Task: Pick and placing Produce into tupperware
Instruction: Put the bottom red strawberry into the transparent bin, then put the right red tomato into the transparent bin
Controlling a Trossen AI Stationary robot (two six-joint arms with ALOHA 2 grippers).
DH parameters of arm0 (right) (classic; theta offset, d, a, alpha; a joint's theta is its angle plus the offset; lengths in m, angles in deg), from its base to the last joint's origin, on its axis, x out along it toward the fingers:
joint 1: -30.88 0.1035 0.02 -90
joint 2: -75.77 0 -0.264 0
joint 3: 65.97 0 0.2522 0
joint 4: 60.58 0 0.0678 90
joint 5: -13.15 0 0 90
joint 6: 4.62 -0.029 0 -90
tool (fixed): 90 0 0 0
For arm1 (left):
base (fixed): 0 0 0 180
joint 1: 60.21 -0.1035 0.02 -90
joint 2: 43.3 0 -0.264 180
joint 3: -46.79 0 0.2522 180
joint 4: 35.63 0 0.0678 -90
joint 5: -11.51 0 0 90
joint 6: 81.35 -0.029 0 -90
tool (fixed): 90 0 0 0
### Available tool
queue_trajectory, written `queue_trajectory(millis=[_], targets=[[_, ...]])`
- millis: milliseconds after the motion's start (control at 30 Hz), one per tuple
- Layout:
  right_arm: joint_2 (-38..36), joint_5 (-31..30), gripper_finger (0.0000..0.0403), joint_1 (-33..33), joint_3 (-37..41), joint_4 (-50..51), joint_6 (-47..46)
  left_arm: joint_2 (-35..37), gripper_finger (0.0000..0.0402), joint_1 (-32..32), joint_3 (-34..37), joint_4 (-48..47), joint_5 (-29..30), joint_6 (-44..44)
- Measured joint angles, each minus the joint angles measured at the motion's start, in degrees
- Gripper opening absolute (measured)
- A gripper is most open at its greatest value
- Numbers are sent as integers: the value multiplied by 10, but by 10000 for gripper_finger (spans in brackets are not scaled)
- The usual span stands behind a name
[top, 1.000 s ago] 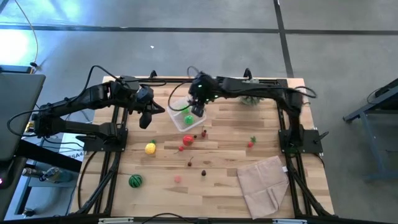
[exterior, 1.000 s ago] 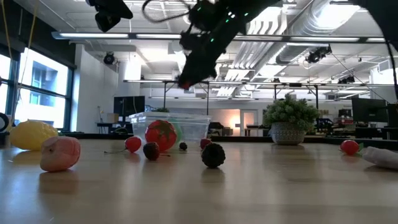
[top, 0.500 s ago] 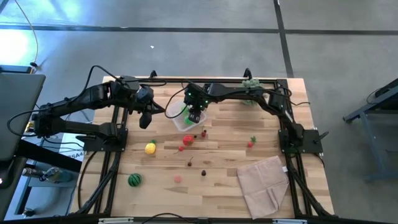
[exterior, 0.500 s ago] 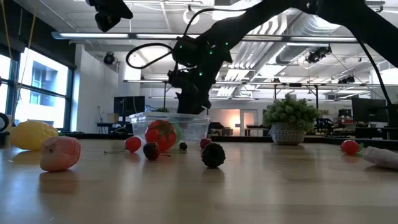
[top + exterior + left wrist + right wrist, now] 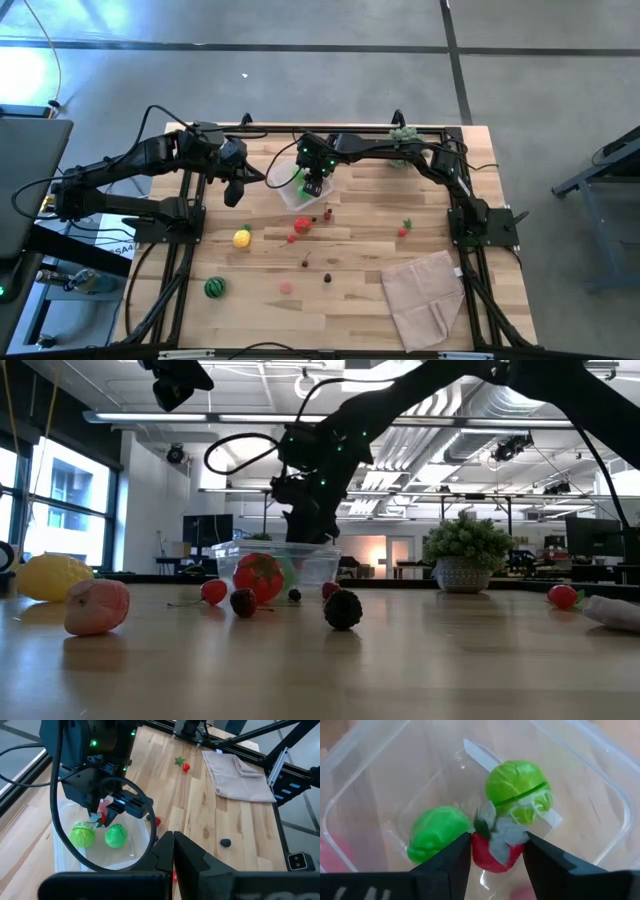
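Observation:
The clear tupperware [image 5: 296, 192] stands on the far middle of the table and holds two green rounds [image 5: 440, 832] [image 5: 518, 790]. My right gripper [image 5: 495, 851] reaches down inside it, shut on a small red piece of produce with pale leaves [image 5: 492, 855]. In the low view, the right gripper [image 5: 305, 530] dips behind the tub's wall [image 5: 275, 565]. My left gripper [image 5: 237, 190] waits shut, left of the tub. Pineapple [image 5: 242, 238], tomato [image 5: 302, 224], striped melon [image 5: 215, 288] and small berries lie loose on the table. My right gripper pinches the red produce's body [image 5: 485, 859] between its two fingers [image 5: 451, 862], coming from above and pointing down into the tub. The leafy top [image 5: 502, 832] shows between the fingers. The piece sits low between the two green rounds; whether it touches the tub floor I cannot tell.
A beige folded cloth [image 5: 425, 298] lies at the near right. The spiky pale-green plant ball [image 5: 403, 135] sits at the far edge. A strawberry [image 5: 404, 229], a dark berry [image 5: 327, 279] and a pink piece [image 5: 286, 288] are scattered mid-table. Black frame rails run along both sides.
My right gripper has come down from above the tub into it, shifting slightly toward the table's left, with the red piece still between its fingers. Over the last half second it has barely moved.

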Motion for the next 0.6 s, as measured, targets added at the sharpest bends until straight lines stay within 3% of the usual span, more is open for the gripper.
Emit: queue_trajectory(millis=[433, 600], targets=[[-1, 13, 198, 0, 0, -15, 2, 0, 1, 0, 0, 0, 0, 0], [-40, 16, 196, -1, 0, 0, -4, 0, 1, 0, 0, 0, 0, 0]])
